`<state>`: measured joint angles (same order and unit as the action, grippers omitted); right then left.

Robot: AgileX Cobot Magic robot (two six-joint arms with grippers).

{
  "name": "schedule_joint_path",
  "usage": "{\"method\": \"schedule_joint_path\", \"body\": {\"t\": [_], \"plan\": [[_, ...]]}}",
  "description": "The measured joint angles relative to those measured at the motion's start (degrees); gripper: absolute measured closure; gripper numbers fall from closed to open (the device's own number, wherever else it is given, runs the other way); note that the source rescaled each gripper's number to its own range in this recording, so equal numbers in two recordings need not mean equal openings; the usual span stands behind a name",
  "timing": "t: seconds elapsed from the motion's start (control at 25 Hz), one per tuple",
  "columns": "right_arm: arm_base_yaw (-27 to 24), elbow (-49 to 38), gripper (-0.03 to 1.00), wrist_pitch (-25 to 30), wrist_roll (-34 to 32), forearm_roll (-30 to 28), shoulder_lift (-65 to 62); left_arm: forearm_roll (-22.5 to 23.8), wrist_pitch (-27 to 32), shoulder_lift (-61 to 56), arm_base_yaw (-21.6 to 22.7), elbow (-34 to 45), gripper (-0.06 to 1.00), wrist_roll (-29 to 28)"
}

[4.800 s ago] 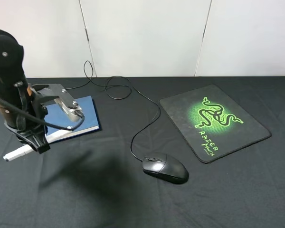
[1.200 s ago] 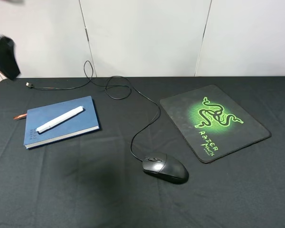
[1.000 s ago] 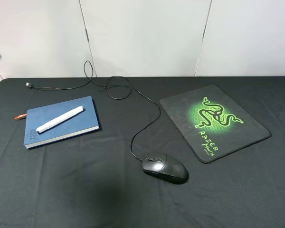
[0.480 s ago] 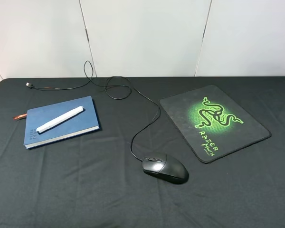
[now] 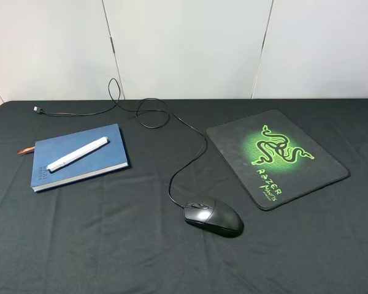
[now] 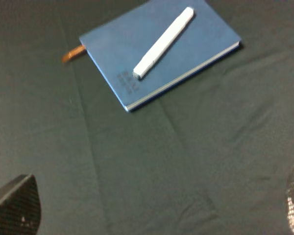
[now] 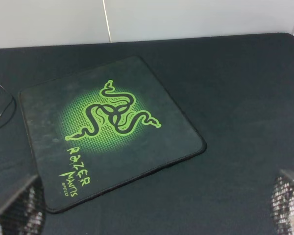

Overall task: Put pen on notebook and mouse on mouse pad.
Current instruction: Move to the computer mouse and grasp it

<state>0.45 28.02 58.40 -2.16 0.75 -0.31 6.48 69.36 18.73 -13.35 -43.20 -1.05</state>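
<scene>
White pen point(image 5: 77, 154) lies diagonally on blue notebook point(image 5: 109, 157), arm now gone from overhead view; black mouse point(image 5: 213, 216) near mouse pad point(image 5: 276, 157), not touching; L gripper point(image 6: 154, 208) & R gripper point(image 7: 152, 205) spread wide, empty

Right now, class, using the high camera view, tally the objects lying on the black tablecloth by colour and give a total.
Black: 2 (glossy black wired computer mouse; black rectangular cloth mouse pad with a green snake logo)
Blue: 1 (blue hardcover notebook)
White: 1 (slim white capped pen, lying on the notebook)
Total: 4
</scene>
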Motion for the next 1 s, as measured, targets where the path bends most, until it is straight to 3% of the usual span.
{"method": "schedule_joint_path", "body": {"t": [0.16, 0.4, 0.64, 1.0], "plan": [[0.00, 0.00, -0.03, 0.00, 0.00, 0.00, 0.00, 0.05, -0.37, -0.54, 0.05, 4.52, -0.05, -0.52], [0.00, 0.00, -0.03, 0.00, 0.00, 0.00, 0.00, 0.05, -7.35, -1.31, 0.23, 10.77, -0.05, -0.52], [0.00, 0.00, -0.03, 0.00, 0.00, 0.00, 0.00, -0.25, -8.09, -6.69, 0.60, 14.89, -0.05, -0.52], [0.00, 0.00, -0.03, 0.00, 0.00, 0.00, 0.00, -2.78, -8.48, -14.37, 8.21, 15.73, -0.05, -0.10]]}}
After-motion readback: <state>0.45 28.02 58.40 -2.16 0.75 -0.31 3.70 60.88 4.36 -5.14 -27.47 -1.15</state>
